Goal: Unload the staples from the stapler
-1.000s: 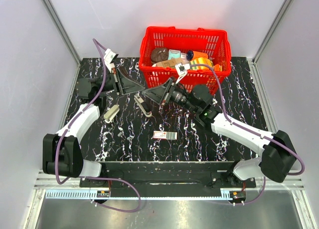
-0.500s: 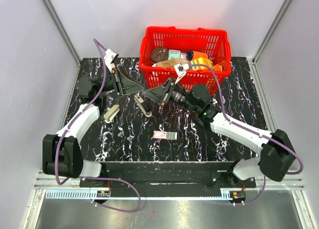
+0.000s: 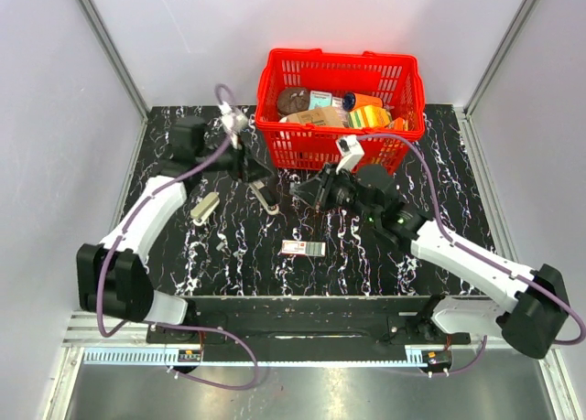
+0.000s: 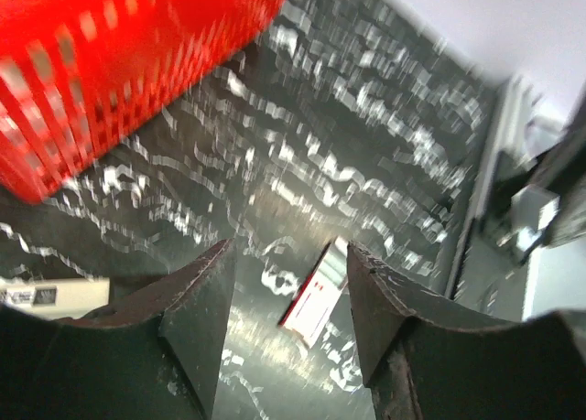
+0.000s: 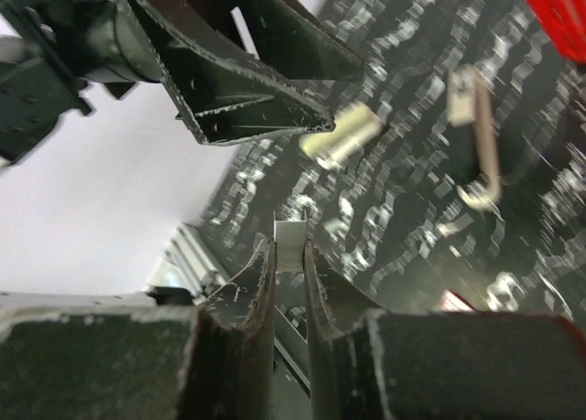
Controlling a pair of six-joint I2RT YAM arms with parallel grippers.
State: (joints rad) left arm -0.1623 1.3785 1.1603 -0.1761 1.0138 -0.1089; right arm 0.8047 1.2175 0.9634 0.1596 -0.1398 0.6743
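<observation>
The stapler (image 3: 265, 198), a slim dark bar with a pale strip, lies on the black marbled table between the two grippers. It also shows in the right wrist view (image 5: 479, 145). My right gripper (image 3: 304, 188) is shut on a short silver strip of staples (image 5: 290, 240), held above the table right of the stapler; its fingertips (image 5: 287, 248) pinch the strip. My left gripper (image 3: 252, 168) is open and empty, just up-left of the stapler. In its own view (image 4: 288, 251) the jaws stand wide apart above the table.
A red basket (image 3: 403, 132) with several items stands at the back, close behind both grippers. A stubby silver-beige metal piece (image 3: 203, 207) lies left of the stapler. A small flat box with a white-and-red label (image 3: 303, 248) lies nearer the front and shows between the left jaws (image 4: 320, 292).
The two grippers, close together before, have parted. The left arm swung right, toward the basket. The right arm drew back to the right and nearer, holding the staple strip.
</observation>
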